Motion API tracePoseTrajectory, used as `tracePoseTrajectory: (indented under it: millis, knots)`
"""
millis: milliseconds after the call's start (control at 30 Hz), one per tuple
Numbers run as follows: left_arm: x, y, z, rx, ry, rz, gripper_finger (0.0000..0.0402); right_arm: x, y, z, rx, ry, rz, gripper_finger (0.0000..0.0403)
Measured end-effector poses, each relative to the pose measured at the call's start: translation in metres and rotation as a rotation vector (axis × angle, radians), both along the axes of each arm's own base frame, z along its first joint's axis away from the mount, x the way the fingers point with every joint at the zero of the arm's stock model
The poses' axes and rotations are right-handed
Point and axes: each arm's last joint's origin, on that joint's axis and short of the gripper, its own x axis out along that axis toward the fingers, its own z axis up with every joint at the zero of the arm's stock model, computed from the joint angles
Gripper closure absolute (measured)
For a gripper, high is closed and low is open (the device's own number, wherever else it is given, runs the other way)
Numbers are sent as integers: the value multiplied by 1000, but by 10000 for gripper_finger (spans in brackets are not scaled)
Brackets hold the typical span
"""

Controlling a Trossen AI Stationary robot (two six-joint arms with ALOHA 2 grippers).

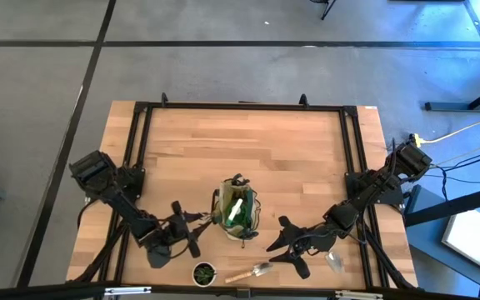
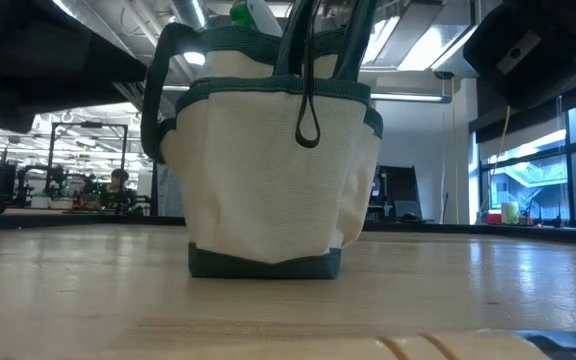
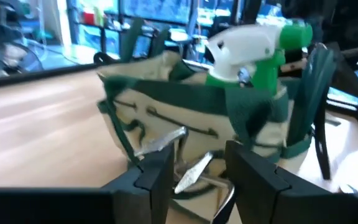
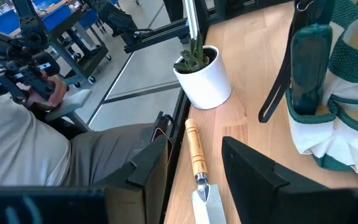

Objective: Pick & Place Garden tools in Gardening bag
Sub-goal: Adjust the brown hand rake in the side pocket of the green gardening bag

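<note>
The tan gardening bag [image 1: 238, 210] with green trim stands upright at the table's near middle; it also shows in the low view [image 2: 268, 170]. A green spray bottle with a white top [image 3: 253, 53] sticks out of its mouth. My left gripper [image 1: 195, 222] is just left of the bag, part open around the metal prongs of a hand cultivator. My right gripper [image 1: 283, 242] is open to the right of the bag, above a wooden-handled trowel [image 4: 196, 152] that lies flat on the table near the near edge [image 1: 252, 272]; the fingers stand on either side of it without touching. My left gripper holds nothing yet between its two fingers [image 3: 160, 171], coming level from the table's left toward the bag. The metal prongs show between the fingertips, by the bag's side. The gripper has not closed on them yet.
A small round pot with a green plant [image 1: 204, 272] stands at the near edge, left of the trowel; it also shows in the right wrist view [image 4: 201, 78]. Another metal tool [image 1: 334, 261] lies beside the right arm. A seated person [image 4: 36, 143] is beyond the near edge.
</note>
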Motion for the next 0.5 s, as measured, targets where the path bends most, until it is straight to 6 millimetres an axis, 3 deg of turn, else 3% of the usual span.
tracePoseTrajectory:
  millis: [500]
  knots:
    - [9,8,1,-12,-5,33,263,0,-1,0,-3,-4,-15,247]
